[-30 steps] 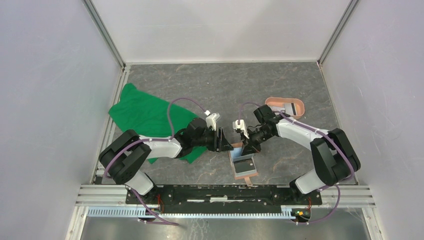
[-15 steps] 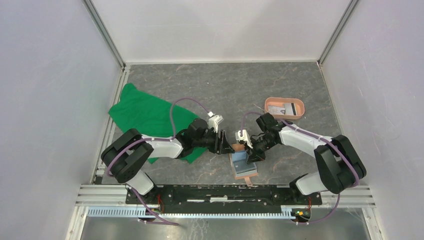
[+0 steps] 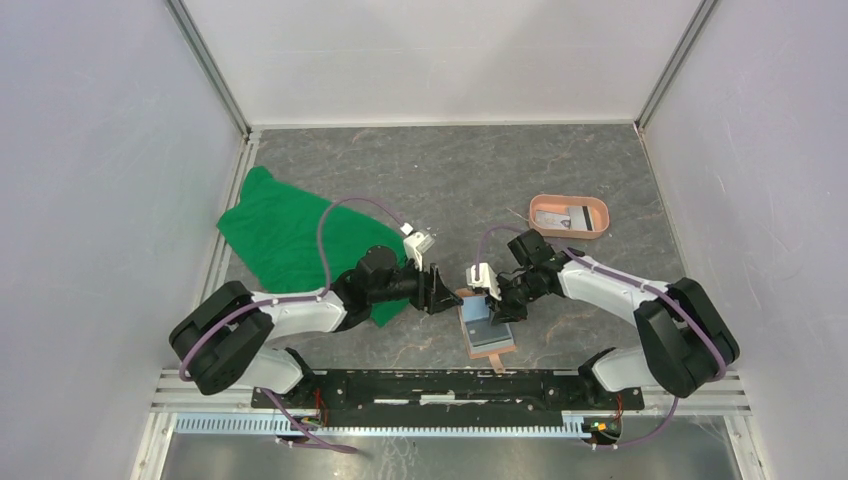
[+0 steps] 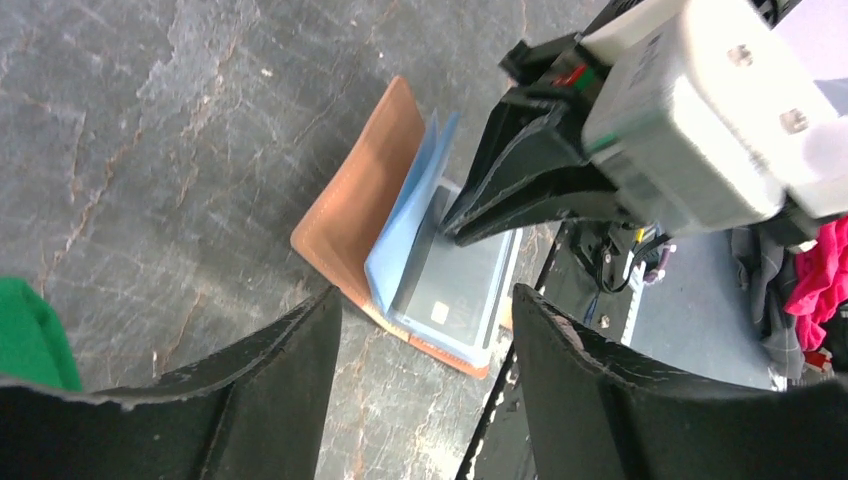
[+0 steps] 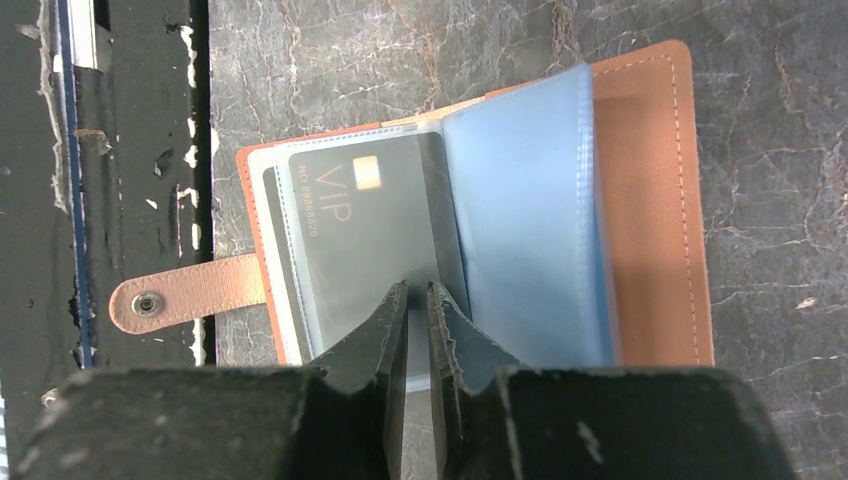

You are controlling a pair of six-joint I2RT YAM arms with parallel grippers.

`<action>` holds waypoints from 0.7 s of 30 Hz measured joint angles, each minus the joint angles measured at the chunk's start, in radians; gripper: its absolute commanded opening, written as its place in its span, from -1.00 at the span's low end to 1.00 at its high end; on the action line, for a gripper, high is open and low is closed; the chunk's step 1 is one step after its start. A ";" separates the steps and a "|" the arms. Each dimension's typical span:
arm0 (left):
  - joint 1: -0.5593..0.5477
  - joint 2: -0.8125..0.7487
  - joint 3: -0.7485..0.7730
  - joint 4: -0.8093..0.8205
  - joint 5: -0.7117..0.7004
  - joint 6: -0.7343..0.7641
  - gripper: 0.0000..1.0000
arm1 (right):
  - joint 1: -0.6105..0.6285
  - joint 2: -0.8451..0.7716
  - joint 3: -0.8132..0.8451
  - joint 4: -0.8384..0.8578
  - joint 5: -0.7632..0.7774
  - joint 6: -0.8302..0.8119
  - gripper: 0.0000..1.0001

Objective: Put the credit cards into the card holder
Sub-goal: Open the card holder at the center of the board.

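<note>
The tan card holder [image 3: 490, 340] lies open on the table near the front rail. Its blue-grey page [image 5: 520, 200] stands half lifted and its strap tab [image 5: 185, 295] points at the rail. A dark credit card marked VIP [image 5: 370, 230] sits in the clear pocket. My right gripper [image 5: 418, 287] hangs just over that pocket's edge, its jaws a narrow slit apart with nothing between them. My left gripper [image 4: 425, 292] is open and empty, a little left of the holder [image 4: 360, 200]. More credit cards [image 3: 560, 217] lie in the pink tray.
The salmon-pink oval tray [image 3: 603, 218] stands at the right, behind the right arm. A crumpled green cloth [image 3: 290, 235] covers the table's left side, under the left arm. The black base rail [image 5: 130, 150] runs right beside the holder's strap.
The right gripper came down towards the front onto the holder, uncovering the tray, and its jaws parted slightly. The left gripper opened wider and its arm drew back to the left.
</note>
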 measured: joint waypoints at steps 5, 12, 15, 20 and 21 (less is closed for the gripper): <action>-0.001 0.010 -0.069 0.047 0.006 0.001 0.99 | 0.013 -0.023 -0.015 0.022 0.016 -0.012 -0.61; -0.024 0.021 -0.113 0.079 0.008 -0.005 0.99 | 0.026 -0.077 -0.048 0.037 0.029 -0.091 -0.57; -0.032 0.061 -0.113 0.124 0.008 -0.026 0.99 | 0.026 -0.091 -0.055 0.036 0.031 -0.120 -0.57; -0.035 0.182 -0.084 0.178 0.008 -0.060 0.99 | 0.026 -0.095 -0.058 0.034 0.032 -0.146 -0.56; -0.036 0.196 -0.073 0.187 0.004 -0.063 0.99 | 0.026 -0.095 -0.058 0.034 0.032 -0.148 -0.57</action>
